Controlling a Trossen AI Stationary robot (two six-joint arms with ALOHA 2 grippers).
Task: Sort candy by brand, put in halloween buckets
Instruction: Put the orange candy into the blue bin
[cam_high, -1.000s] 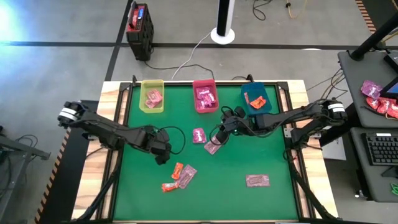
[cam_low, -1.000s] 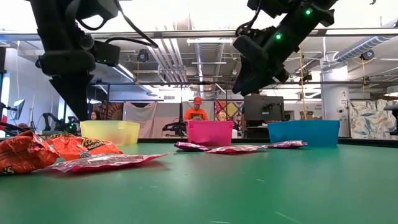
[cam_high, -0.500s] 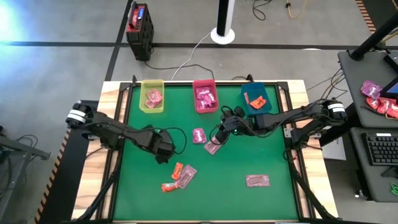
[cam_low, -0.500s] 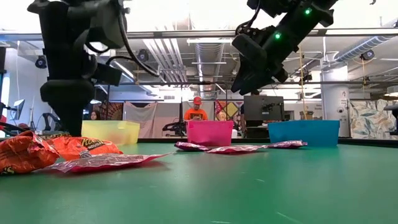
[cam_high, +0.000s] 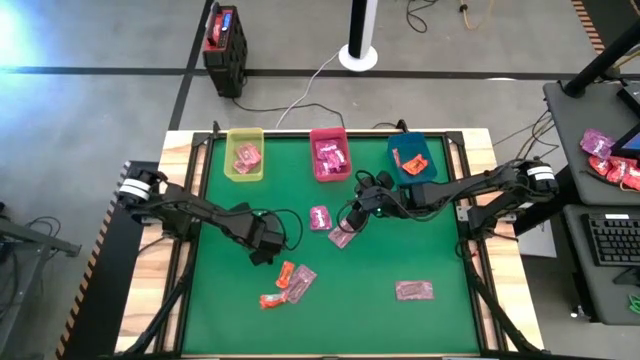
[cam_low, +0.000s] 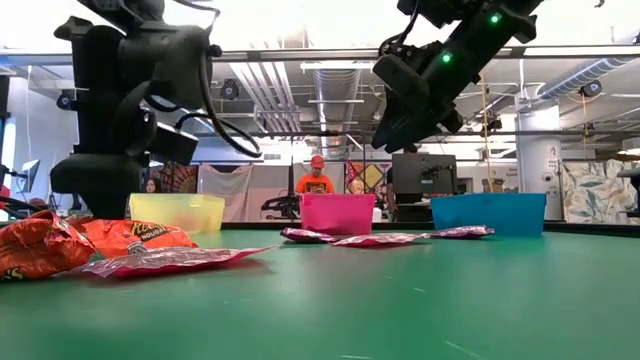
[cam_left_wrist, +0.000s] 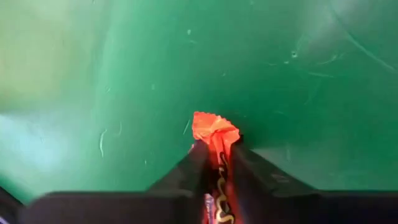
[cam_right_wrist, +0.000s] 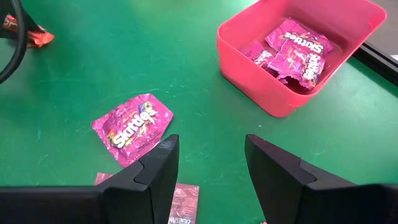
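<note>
Green worktop (cam_high: 400, 250): our left end effector (cam_left_wrist: 214, 163) pinches an orange-red candy (cam_left_wrist: 214, 134) at its seven o'clock, right end effector (cam_right_wrist: 208, 165) partly open near centre.

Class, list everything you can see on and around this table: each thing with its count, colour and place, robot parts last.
Bins: three along the table's far edge; yellow-green bin, pink bin, blue bin, each holding candy.
Magenta packet: one, mid-table.
Pale pink packets: three; one under the right gripper, one near front, one front right.
Orange packets: two loose, and, front left.
Black-and-red box: one, on the floor beyond the table.
Left gripper: shut on an orange candy.
Right gripper: open, above mid-table.
</note>
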